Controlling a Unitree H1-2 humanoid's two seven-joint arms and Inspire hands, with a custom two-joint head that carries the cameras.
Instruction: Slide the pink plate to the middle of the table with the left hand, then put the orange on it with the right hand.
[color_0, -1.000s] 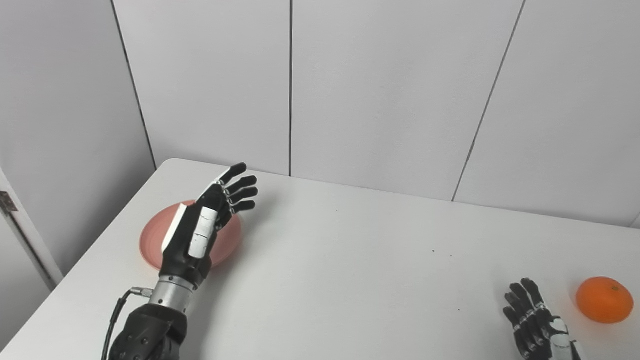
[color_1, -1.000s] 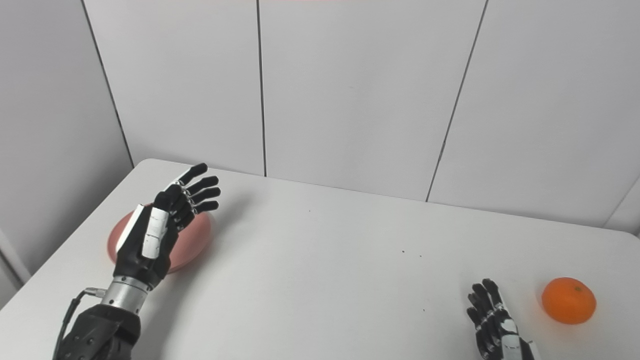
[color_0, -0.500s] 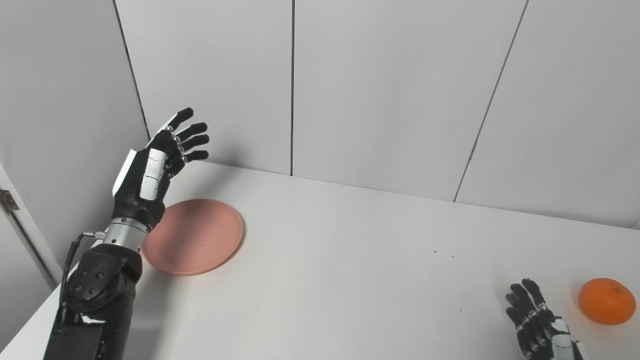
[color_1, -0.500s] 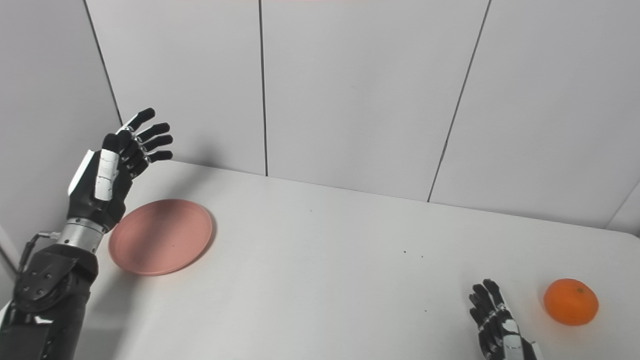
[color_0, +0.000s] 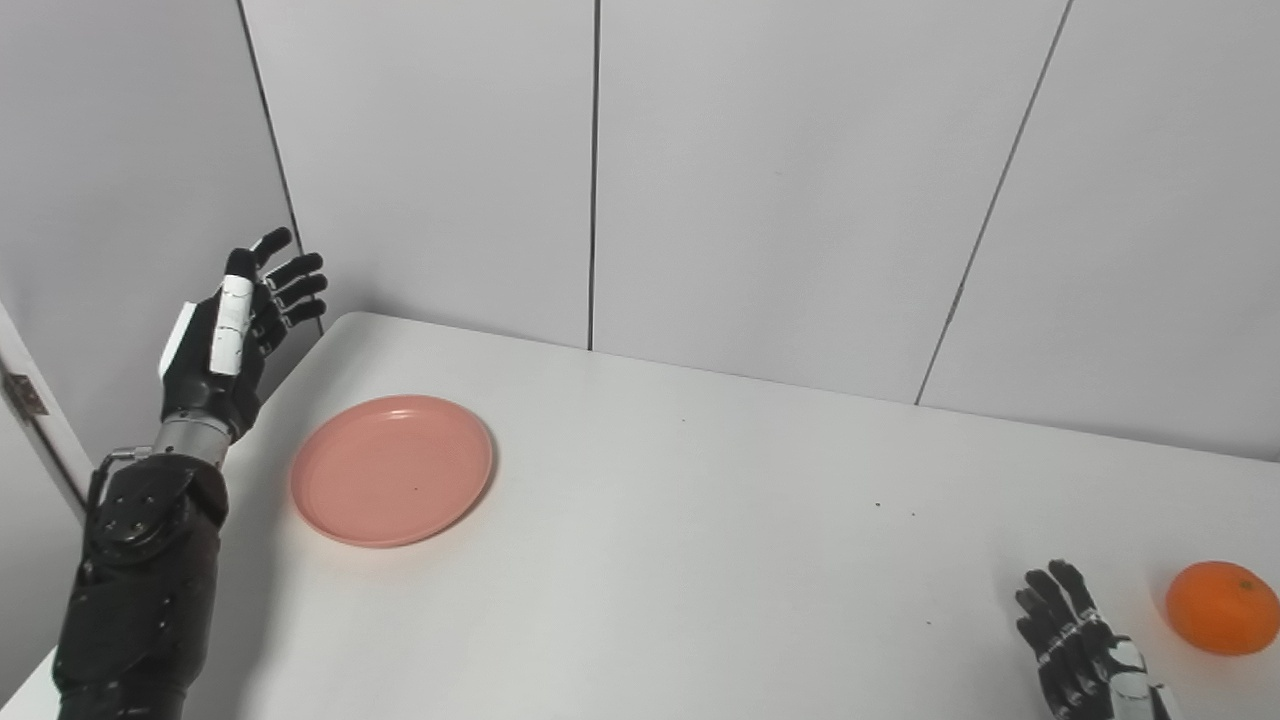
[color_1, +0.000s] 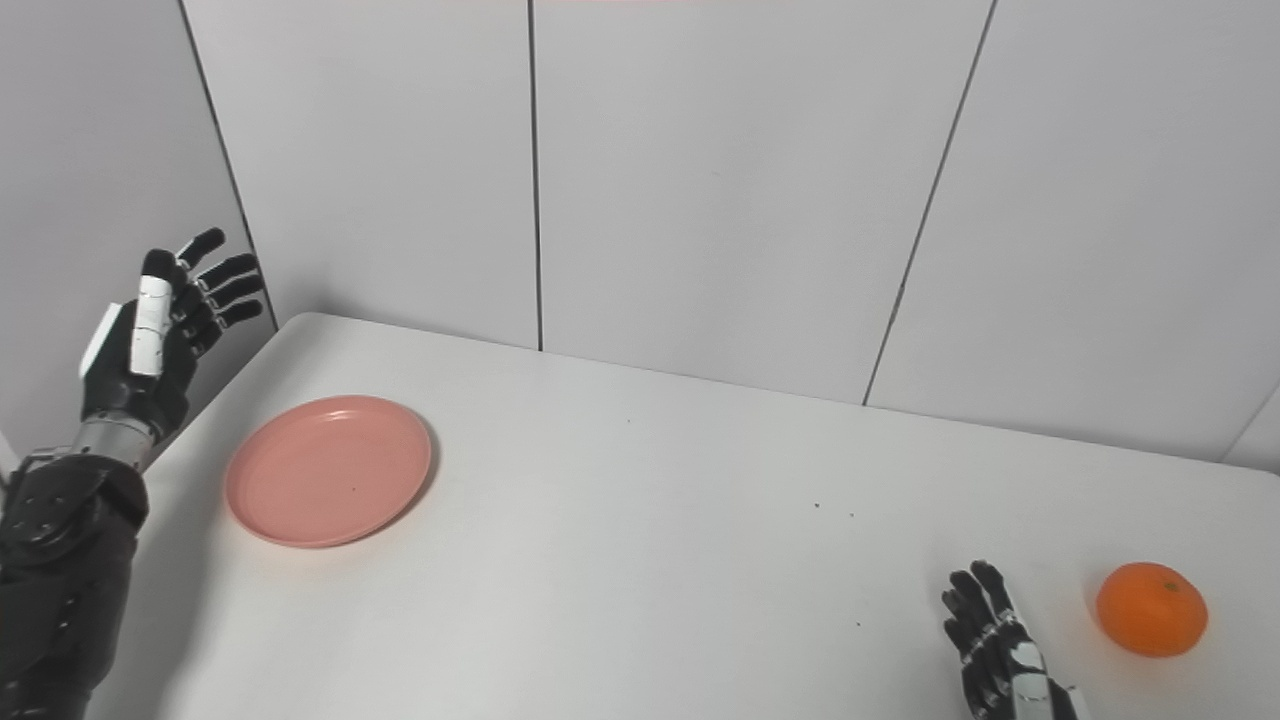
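Pink plate (color_0: 392, 470) flat on table (color_0: 700, 560), left of frame. Left hand (color_0: 225, 335) up high beside it, fingers apart, empty. Right hand (color_0: 1080, 655) low right, fingers apart, empty, near orange (color_0: 1221, 608).

Bright, even, diffuse light, seemingly overhead; no glare. Soft faint shadows: under right rim of plate (color_0: 392, 470), left of orange (color_0: 1221, 607), beside left arm on table (color_0: 640, 560). Both views sharp, no motion blur. Wall seams lean outward toward edges, mild wide-angle look
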